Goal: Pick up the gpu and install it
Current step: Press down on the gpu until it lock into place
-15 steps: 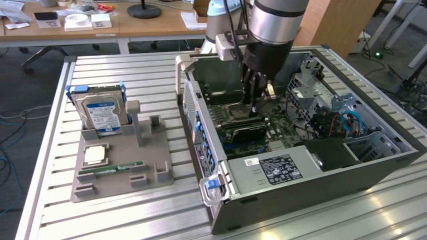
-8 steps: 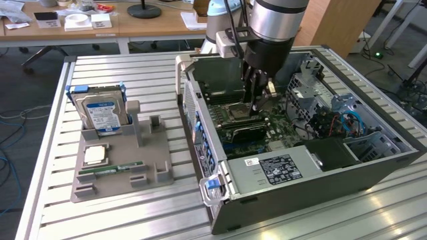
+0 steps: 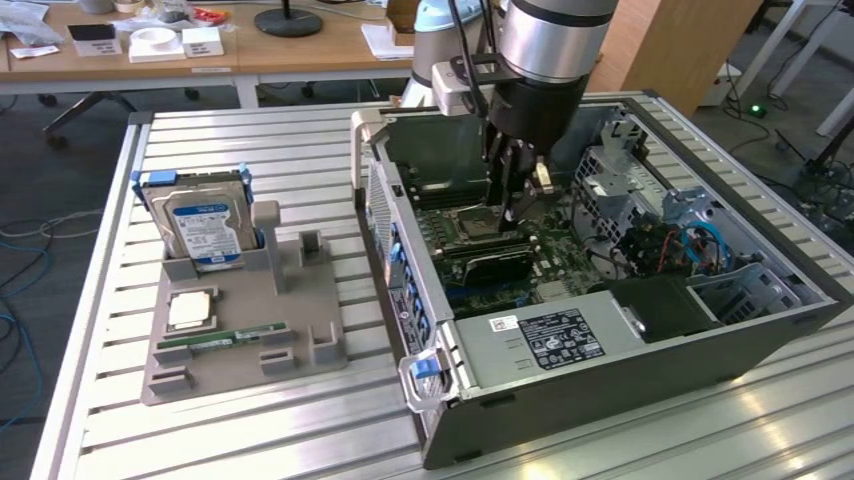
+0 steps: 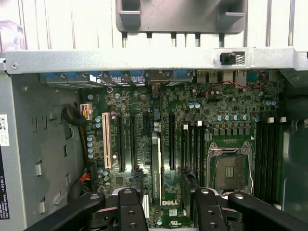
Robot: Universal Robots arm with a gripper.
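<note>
Slatted metal surface (image 3: 267, 420); open grey computer case (image 3: 601, 370). Thin dark gpu card (image 4: 155, 168) stands edge-up in a motherboard slot. Black claw (image 4: 164, 195) hangs above it, fingers apart, apparently not gripping. Step: install, card apparently released. Any withdrawal calls for a straight lift.

Thin gpu (image 4: 155, 168) edge-on, upright in a motherboard slot.

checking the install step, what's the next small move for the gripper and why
Probably close the empty jaws in place: the gpu seems to stand edge-on in a slot of the motherboard, below the jaws of the open gripper, with neither jaw touching it.
</note>
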